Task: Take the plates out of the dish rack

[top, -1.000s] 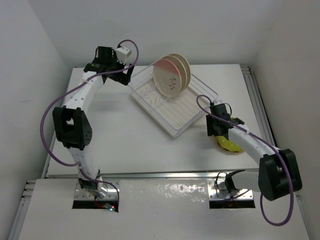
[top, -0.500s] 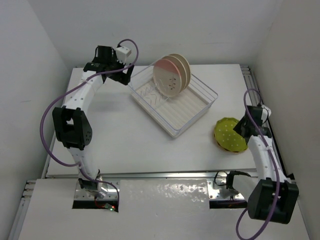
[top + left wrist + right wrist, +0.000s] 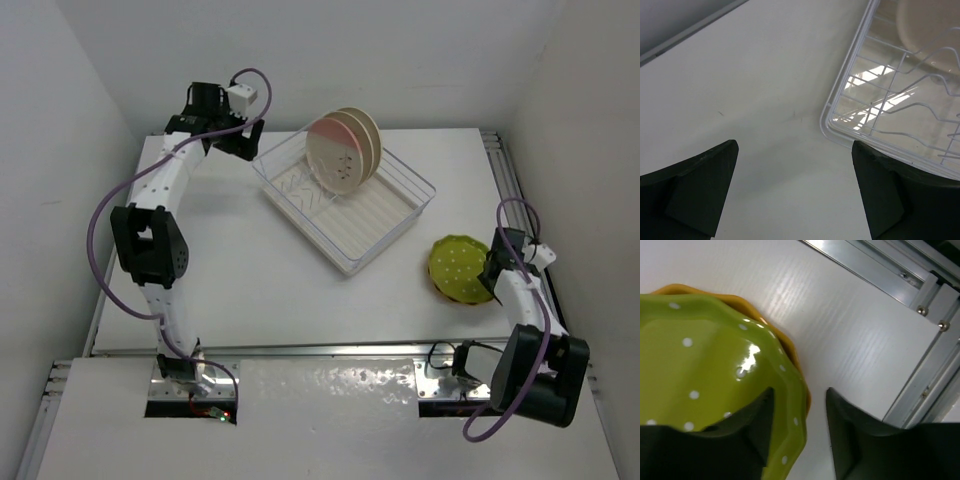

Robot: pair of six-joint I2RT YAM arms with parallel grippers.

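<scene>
The white dish rack [image 3: 385, 215] sits at the table's middle back. The pale pink plate [image 3: 333, 160] and the beige plate [image 3: 364, 133] stand upright in it. The yellow-green dotted plate [image 3: 458, 268] lies on the orange-yellow plate [image 3: 441, 289] on the table to the right. My right gripper [image 3: 492, 270] is open at their right edge. In the right wrist view the green plate [image 3: 700, 365] has its rim between the parted jaws of the gripper [image 3: 799, 390], over the orange-yellow rim [image 3: 787, 342]. My left gripper [image 3: 243, 140] is open and empty beside the rack's far left corner [image 3: 840, 95].
An aluminium rail [image 3: 520, 190] runs along the table's right edge, close behind the right gripper; it also shows in the right wrist view [image 3: 920, 315]. White walls enclose the back and both sides. A pale plate [image 3: 925, 25] shows inside the rack in the left wrist view.
My right gripper left the green plate's left side, swung out to the right, then came down to the plate's right rim. My left gripper shifted slightly back.
</scene>
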